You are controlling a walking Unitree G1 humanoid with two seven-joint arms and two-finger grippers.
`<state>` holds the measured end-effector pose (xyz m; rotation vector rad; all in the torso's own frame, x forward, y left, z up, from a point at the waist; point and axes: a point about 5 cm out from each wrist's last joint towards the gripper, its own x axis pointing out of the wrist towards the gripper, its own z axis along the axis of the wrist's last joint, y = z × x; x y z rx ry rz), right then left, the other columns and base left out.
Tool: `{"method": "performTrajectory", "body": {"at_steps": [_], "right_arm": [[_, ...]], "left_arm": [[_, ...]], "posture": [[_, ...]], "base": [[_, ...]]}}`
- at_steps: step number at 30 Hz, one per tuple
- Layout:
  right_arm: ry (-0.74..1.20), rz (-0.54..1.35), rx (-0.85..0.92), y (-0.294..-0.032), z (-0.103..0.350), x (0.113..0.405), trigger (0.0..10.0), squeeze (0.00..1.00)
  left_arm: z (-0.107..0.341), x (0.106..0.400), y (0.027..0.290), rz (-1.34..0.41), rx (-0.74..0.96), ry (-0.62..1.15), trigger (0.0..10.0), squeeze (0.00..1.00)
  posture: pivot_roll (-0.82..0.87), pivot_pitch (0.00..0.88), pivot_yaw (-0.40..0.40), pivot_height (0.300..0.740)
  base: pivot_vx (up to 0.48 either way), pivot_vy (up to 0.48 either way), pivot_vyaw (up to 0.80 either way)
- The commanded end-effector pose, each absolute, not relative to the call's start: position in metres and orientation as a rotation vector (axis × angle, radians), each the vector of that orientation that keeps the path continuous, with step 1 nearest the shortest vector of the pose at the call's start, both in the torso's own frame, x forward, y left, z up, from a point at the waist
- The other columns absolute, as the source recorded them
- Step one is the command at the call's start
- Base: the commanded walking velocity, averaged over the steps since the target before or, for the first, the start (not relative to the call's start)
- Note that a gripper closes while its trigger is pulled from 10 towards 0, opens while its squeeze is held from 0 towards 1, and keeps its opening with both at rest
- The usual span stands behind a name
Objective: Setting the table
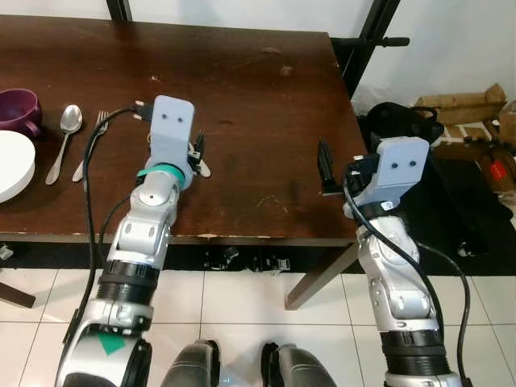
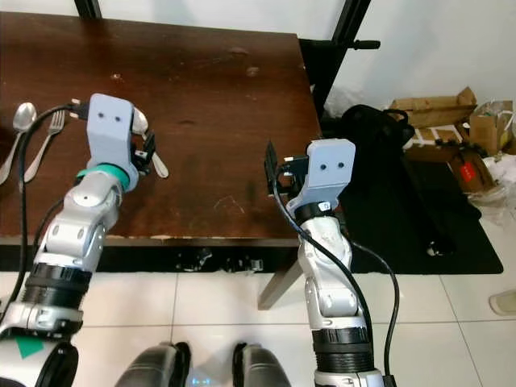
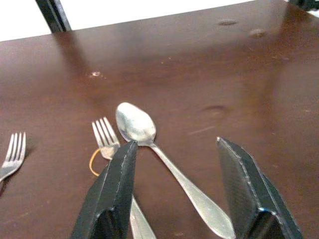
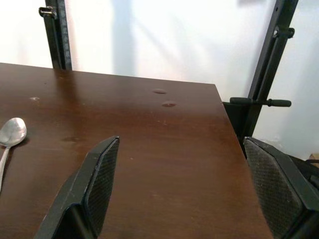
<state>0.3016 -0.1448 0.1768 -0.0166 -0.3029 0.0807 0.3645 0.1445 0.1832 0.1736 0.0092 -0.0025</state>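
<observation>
Steel spoon (image 3: 164, 164) and fork (image 3: 107, 142) flat, side by side.

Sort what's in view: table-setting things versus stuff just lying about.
Job:
spoon and fork under the open left tool
second spoon and fork
white plate
purple mug

Lying about:
cardboard boxes
black bag

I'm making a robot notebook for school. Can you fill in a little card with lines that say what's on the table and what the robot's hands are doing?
table: dark brown wooden table
left side: purple mug, white plate, silver spoon, silver fork
second pair: silver spoon and silver fork, side by side under the left gripper
left gripper: open, one finger on each side of the spoon's handle
right gripper: open, over the table's right edge
floor: black bag, cardboard boxes
</observation>
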Motion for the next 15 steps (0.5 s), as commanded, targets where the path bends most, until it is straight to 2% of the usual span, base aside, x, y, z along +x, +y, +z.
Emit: {"method": "performTrajectory", "body": {"at_steps": [1,6,7,8,15], "right_arm": [[-0.292,0.071,-0.016,-0.146,0.174,0.300,10.0,0.00],[-0.298,0.071,-0.021,-0.147,0.177,0.300,10.0,0.00],[-0.307,0.076,-0.034,-0.148,0.180,0.301,10.0,0.00],[-0.317,0.084,-0.044,-0.148,0.184,0.302,10.0,0.00],[-0.347,0.120,-0.064,-0.147,0.195,0.306,10.0,0.00]], "left_arm": [[0.178,0.365,0.145,0.006,0.177,0.026,10.0,1.00],[0.180,0.377,0.154,0.039,0.164,0.053,10.0,1.00],[0.181,0.381,0.160,0.058,0.151,0.070,10.0,0.83],[0.182,0.383,0.165,0.077,0.136,0.080,10.0,0.00],[0.182,0.385,0.179,0.132,0.104,0.099,10.0,0.00]], "posture": [[0.01,0.078,0.011,0.740],[0.01,0.123,0.011,0.740],[0.02,0.144,0.012,0.740],[0.02,0.160,0.010,0.740],[0.03,0.179,0.005,0.740]], "base": [[0.000,0.000,0.00],[0.000,0.000,0.00],[0.000,0.000,0.00],[0.000,0.000,0.00],[0.000,0.000,0.00]]}}
